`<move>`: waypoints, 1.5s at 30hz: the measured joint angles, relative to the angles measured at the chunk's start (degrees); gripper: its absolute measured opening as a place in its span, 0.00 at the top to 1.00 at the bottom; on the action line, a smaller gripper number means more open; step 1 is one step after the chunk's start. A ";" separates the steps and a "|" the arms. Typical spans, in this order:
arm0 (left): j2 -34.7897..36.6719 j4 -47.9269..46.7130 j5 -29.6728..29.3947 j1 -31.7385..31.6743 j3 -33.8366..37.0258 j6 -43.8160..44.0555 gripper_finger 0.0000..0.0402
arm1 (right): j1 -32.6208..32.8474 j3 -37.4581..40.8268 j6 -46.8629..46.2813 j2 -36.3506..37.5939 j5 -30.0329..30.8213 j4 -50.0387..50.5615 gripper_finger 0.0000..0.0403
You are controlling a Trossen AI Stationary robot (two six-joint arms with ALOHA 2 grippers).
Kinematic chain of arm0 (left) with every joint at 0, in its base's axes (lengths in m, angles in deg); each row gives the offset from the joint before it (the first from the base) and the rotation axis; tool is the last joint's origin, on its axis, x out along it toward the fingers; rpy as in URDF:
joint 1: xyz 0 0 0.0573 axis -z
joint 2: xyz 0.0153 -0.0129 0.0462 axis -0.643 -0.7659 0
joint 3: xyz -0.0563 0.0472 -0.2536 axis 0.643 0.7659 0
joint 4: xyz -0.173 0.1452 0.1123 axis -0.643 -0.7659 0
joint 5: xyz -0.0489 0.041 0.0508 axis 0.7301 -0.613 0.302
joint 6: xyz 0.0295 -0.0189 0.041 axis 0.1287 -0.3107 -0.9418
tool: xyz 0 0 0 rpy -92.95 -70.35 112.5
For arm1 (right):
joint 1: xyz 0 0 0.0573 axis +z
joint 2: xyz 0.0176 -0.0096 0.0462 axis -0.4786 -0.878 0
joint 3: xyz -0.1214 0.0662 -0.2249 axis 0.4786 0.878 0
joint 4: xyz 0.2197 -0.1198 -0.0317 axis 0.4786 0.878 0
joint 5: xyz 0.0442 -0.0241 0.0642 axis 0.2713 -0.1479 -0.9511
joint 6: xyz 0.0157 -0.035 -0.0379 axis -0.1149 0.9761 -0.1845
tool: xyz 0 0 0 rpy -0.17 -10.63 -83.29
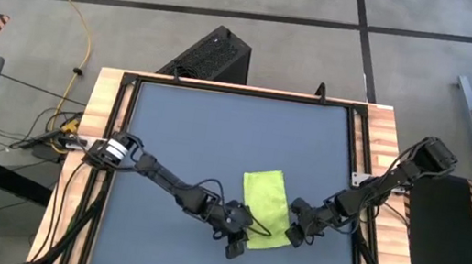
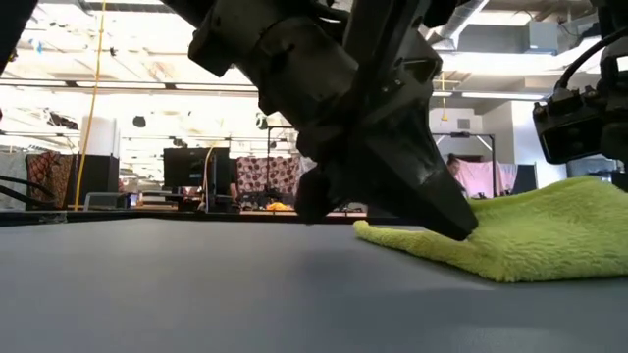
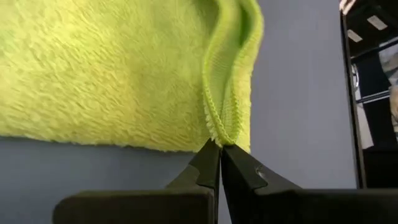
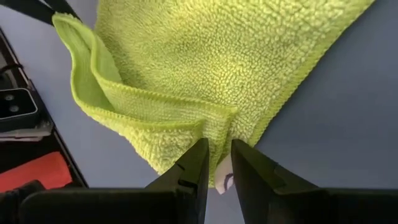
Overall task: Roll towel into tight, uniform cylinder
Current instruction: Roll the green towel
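Observation:
The lime towel [image 1: 265, 203] lies on the dark blue-grey mat [image 1: 216, 139], its far part flat and its near edge turned up into a fold [image 4: 149, 106]. My left gripper [image 1: 244, 237] is shut on the towel's near left corner. My right gripper [image 1: 294, 235] is part open around the near right corner. In the low view the left gripper [image 2: 461, 230] meets the towel [image 2: 540, 235] low over the mat, with the right arm behind at the picture's right. My left gripper pinches the towel's hemmed edge at the near left corner [image 3: 219, 132] between its two fingertips, where the hem is doubled into two layers. The fingers slant down from the table's left. The corner is raised a little; the rest of the towel lies on the mat. My right gripper has the folded near right corner [image 4: 214, 134] between its two parted fingers, several layers together, with a white tag [image 4: 222, 180] showing between the tips. The fingers slant down from the table's right. The fold runs slack from here toward the other gripper.
The mat is bare to the left of and beyond the towel. Wooden table edges [image 1: 99, 131] and black frame rails flank the mat. A black box [image 1: 210, 54] stands on the floor beyond the far edge.

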 joint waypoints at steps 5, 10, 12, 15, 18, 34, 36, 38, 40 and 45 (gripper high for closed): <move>-0.48 -0.25 -0.15 -0.94 0.00 -0.23 1.00 | 0.00 -0.05 0.00 0.00 0.14 0.15 0.76; -0.59 -2.94 0.24 -1.00 0.02 0.03 1.00 | 0.00 -0.09 0.02 0.00 0.38 0.15 0.76; -0.59 -4.27 0.21 -0.99 0.04 0.10 1.00 | 0.00 -0.10 0.12 0.00 0.40 0.15 0.76; -0.55 -5.08 0.33 -0.99 0.02 0.60 1.00 | 0.00 -0.14 0.46 0.02 0.40 0.15 0.76; -0.55 -5.50 0.08 -0.99 0.02 0.65 1.00 | 0.00 -0.17 0.73 0.08 0.40 0.12 0.76; -0.55 -6.28 -0.11 -1.14 0.01 0.86 1.00 | -0.49 -3.91 5.97 5.74 0.50 10.68 0.71; -0.55 -6.30 -0.11 -1.14 0.00 0.86 1.00 | -0.61 -3.91 5.99 7.70 0.47 14.20 0.68; -0.55 -6.30 -0.08 -1.14 0.00 1.07 1.00 | -0.71 -3.91 5.98 10.20 0.88 17.92 0.66; -0.55 -6.27 -0.08 -1.14 0.00 1.28 1.00 | -0.16 -3.87 7.22 12.95 2.86 19.44 0.64; -0.55 -5.15 0.20 -1.16 0.02 1.28 1.00 | 4.86 -3.91 20.93 17.16 11.21 11.83 0.62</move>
